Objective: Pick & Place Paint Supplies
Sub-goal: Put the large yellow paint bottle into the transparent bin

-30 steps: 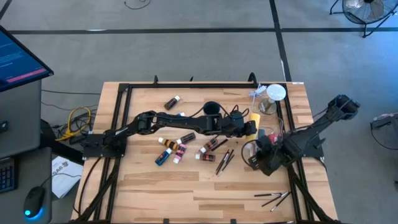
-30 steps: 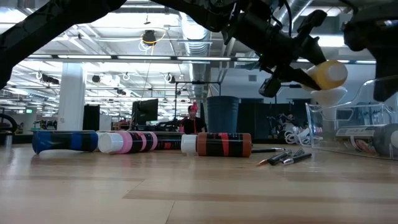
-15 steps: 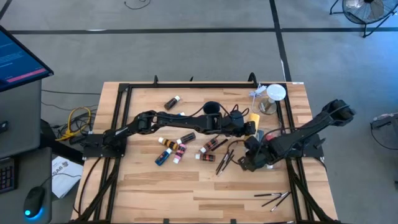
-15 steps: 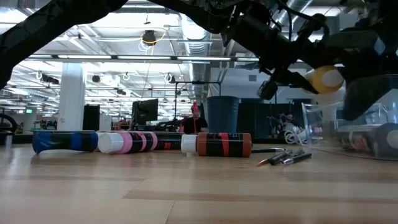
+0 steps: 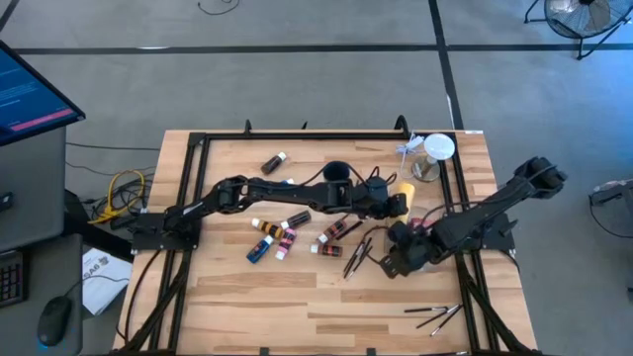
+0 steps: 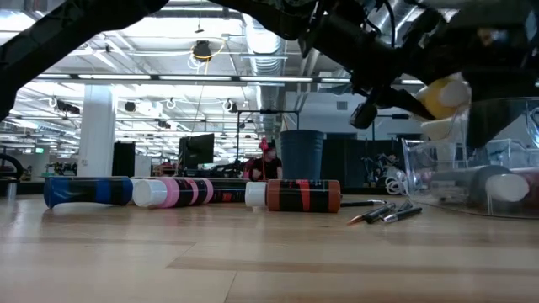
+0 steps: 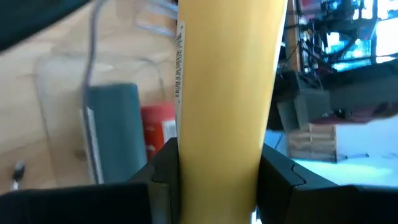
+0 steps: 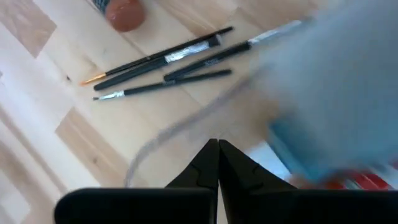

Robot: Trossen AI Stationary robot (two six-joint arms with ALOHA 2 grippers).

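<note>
so the left gripper point(image 5: 396, 205) is sitting just right of centre in the high view, and it's clamping the big yellow bottle point(image 7: 227, 93). from above you're only getting a sliver of yellow poking out past the dark arm, but the left wrist view is filling most of its frame with that bottle, squeezed between the 2 dark fingers point(image 7: 160, 177) at the bottom. the low view is showing it hanging off the table in the upper right of the frame, over a clear container point(image 6: 472, 181).

the right gripper point(image 8: 217, 155) is down at the right of centre in the high view, just below the left one, and its fingers are pressed together on nothing. its wrist view is looking at 4 thin brushes point(image 8: 165, 65) lying on the wood in the upper left of the frame, plus a blurry blue shape i can't identify on the right.

the high view is the only one giving the whole spread: small tubes point(image 5: 287, 234) scattered left of centre, 1 brown bottle point(image 5: 273, 161) alone toward the upper left of the table point(image 5: 247, 297), more brushes point(image 5: 435, 316) at the lower right, and a clear jar with white lid point(image 5: 435, 153) at the upper right. the low view is lining up a blue tube point(image 6: 84, 191), a pink one point(image 6: 181, 191) and a reddish-brown one point(image 6: 295, 195) along the tabletop.
</note>
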